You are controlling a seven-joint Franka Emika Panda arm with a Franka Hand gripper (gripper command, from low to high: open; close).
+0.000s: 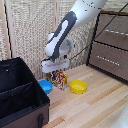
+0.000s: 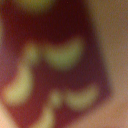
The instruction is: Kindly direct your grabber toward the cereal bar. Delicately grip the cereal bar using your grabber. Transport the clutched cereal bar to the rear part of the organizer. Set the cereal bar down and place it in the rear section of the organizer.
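The cereal bar [image 1: 60,80] is a box with busy multicoloured print. It stands upright on the wooden table between two bowls. My gripper [image 1: 56,71] is a white head that sits right on the box's top end, and its dark fingers are too small to read as open or shut. The wrist view is a blurred close-up of the box's red face [image 2: 60,70] with pale yellow shapes, and no fingers show in it. The black fabric organizer [image 1: 15,75] stands at the exterior view's left, with an inner partition [image 1: 17,90] across it.
A blue bowl [image 1: 45,86] sits between the organizer and the box. A yellow bowl [image 1: 78,87] sits on the box's other side. A dark wooden dresser [image 1: 111,45] stands at the exterior view's right, with a curtain behind.
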